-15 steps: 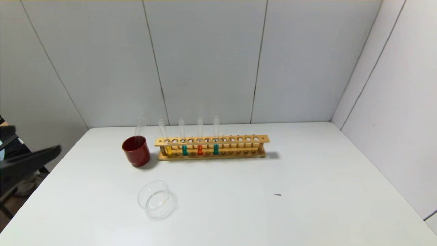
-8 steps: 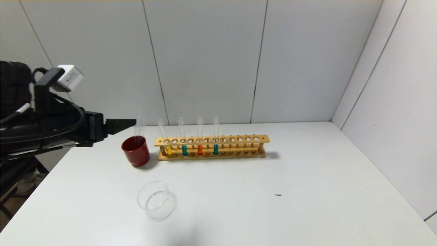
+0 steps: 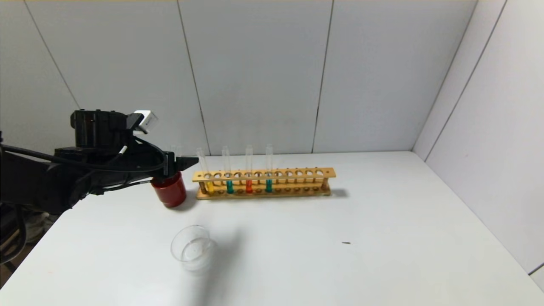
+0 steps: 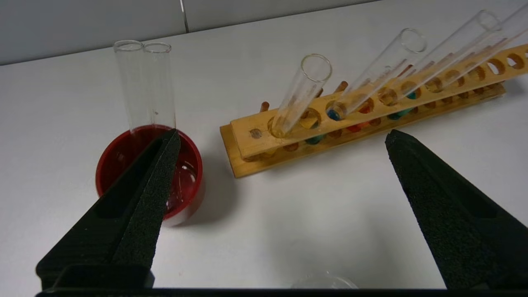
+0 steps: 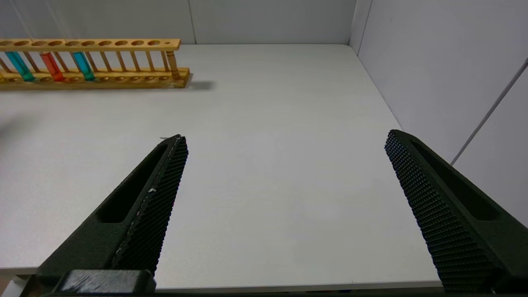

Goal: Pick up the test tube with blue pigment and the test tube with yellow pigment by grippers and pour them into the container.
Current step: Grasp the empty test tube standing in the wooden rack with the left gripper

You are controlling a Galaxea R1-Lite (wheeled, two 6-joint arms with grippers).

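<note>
Left gripper [image 3: 187, 162] has swung in from off-table, now above the red cup [image 3: 170, 193] just beside the rack [image 3: 263, 182], jaws spread, empty. Yellow tube [image 3: 205, 170] and blue tube [image 3: 228, 169] sit in rack; container [image 3: 192, 248] near cup. Right gripper [image 5: 284, 140] idle, spread.

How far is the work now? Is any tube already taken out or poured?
Nothing is poured: the yellow tube and the blue tube stand in the rack, and the glass dish looks empty. The left gripper hangs open near the rack's yellow end. The right gripper is open, holding nothing. Both picks and pours remain.
</note>
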